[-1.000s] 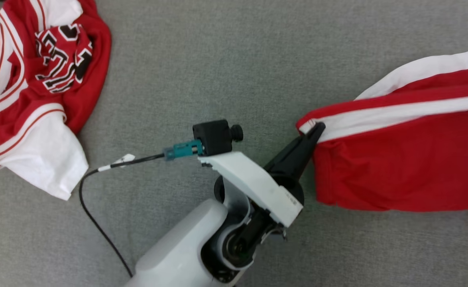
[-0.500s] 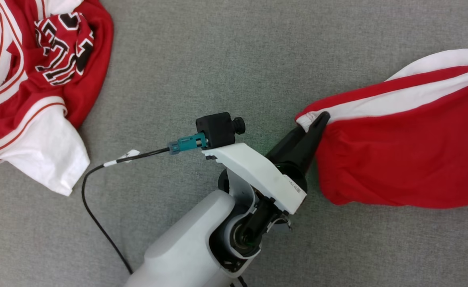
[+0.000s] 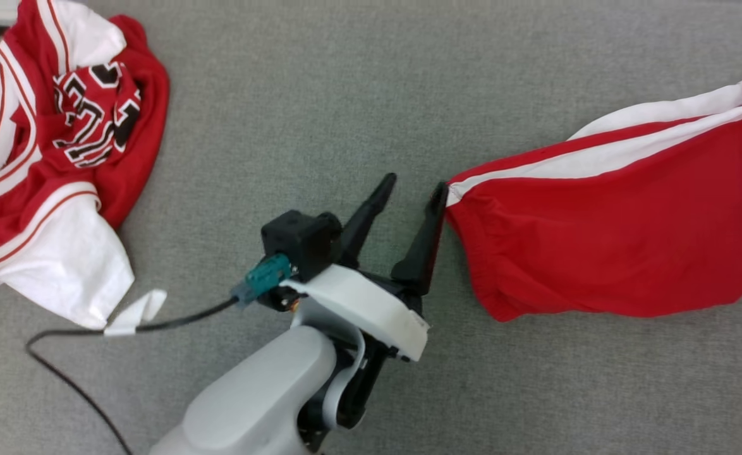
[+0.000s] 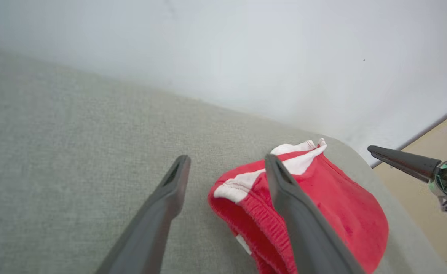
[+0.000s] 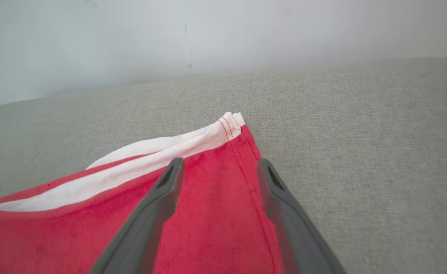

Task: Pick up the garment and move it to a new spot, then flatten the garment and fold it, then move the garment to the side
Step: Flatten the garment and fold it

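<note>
The red cloth garment with white side stripes (image 3: 605,240) lies spread and slightly rumpled at the right of the grey fabric surface (image 3: 320,95). The left gripper (image 3: 414,184) stands open and empty just beside its elastic end. The right gripper (image 5: 219,164) is open over its far corner. A crumpled red-and-white numbered jersey (image 3: 48,164) lies well apart at the left.

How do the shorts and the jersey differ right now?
The shorts lie spread fairly flat; the jersey sits crumpled in a heap. The shorts are plain red with a white stripe; the jersey carries black numerals. The shorts' corner lies beside the open left hand; the jersey lies apart from it. Both are red and white.
</note>
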### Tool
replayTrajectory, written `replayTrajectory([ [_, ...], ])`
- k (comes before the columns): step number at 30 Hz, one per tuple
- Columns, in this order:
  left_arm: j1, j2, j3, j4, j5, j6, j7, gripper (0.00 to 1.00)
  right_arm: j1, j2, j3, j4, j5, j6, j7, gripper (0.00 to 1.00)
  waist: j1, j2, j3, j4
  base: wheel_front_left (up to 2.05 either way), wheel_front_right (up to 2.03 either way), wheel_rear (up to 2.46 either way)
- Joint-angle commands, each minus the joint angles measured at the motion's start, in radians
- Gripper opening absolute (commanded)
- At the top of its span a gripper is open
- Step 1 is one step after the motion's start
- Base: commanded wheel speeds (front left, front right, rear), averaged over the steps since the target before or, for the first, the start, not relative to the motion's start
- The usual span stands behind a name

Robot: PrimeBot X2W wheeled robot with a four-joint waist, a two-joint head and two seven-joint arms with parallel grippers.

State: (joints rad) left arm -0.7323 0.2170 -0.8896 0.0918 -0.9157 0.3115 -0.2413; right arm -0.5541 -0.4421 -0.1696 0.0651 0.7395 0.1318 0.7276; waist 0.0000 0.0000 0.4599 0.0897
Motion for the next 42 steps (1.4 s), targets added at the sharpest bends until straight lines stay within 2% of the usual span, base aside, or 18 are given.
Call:
replayTrajectory([
  [1, 0.021, 0.014, -0.003, -0.008, 0.040, 0.015, -0.011, 1.00, 0.030, -0.019, 0.013, -0.010, -0.007, -0.002, -0.014, 1.00, 0.0000, 0.0000, -0.018, -0.013, 0.00, 0.00, 0.00],
  [6, 0.086, 0.057, 0.028, -0.061, 0.237, 0.092, -0.023, 1.00, 0.105, -0.095, 0.053, -0.004, -0.018, -0.002, -0.058, 1.00, 0.0000, 0.0000, -0.040, -0.021, 0.00, 0.00, 0.00],
  [9, 0.146, 0.072, 0.064, -0.103, 0.342, 0.108, -0.023, 1.00, 0.125, -0.129, 0.061, 0.018, -0.029, -0.002, -0.079, 1.00, 0.0000, 0.0000, -0.038, -0.014, 0.00, 0.00, 0.00],
  [11, 0.182, 0.063, 0.091, -0.128, 0.391, 0.108, -0.023, 1.00, 0.133, -0.150, 0.062, 0.031, -0.030, -0.002, -0.087, 1.00, 0.0000, 0.0000, -0.028, -0.003, 0.00, 0.00, 0.00],
  [16, 0.233, 0.050, 0.142, -0.148, 0.496, 0.085, -0.023, 1.00, 0.122, -0.176, 0.063, 0.081, -0.022, -0.002, -0.105, 1.00, 0.0000, 0.0000, 0.012, 0.033, 0.00, 0.00, 0.00],
  [23, 0.290, 0.000, 0.204, -0.134, 0.555, 0.039, -0.023, 1.00, 0.075, -0.172, 0.070, 0.175, 0.016, -0.002, -0.093, 1.00, 0.0000, 0.0000, 0.057, 0.085, 0.00, 0.00, 0.00],
  [32, 0.348, -0.061, 0.280, -0.102, 0.604, -0.023, -0.023, 1.00, 0.054, -0.158, 0.159, 0.191, 0.118, 0.003, -0.001, 1.00, 0.0000, 0.0000, 0.059, 0.128, 0.00, 0.00, 0.00],
  [34, 0.358, -0.074, 0.293, -0.094, 0.611, -0.039, -0.023, 1.00, 0.055, -0.168, 0.182, 0.185, 0.127, 0.003, 0.006, 0.28, 0.0000, 0.0000, 0.055, 0.134, 0.00, 0.00, 0.00],
  [35, 0.362, -0.079, 0.299, -0.090, 0.615, -0.047, -0.023, 1.00, 0.056, -0.170, 0.188, 0.184, 0.133, 0.003, 0.006, 0.00, 0.0000, 0.0000, 0.054, 0.135, 0.00, 0.00, 0.00],
  [42, 0.405, -0.109, 0.348, -0.069, 0.646, -0.097, -0.023, 1.00, 0.039, -0.184, 0.187, 0.208, 0.132, 0.000, -0.063, 0.00, 0.0000, 0.0000, 0.027, 0.116, 0.00, 0.00, 0.00],
])
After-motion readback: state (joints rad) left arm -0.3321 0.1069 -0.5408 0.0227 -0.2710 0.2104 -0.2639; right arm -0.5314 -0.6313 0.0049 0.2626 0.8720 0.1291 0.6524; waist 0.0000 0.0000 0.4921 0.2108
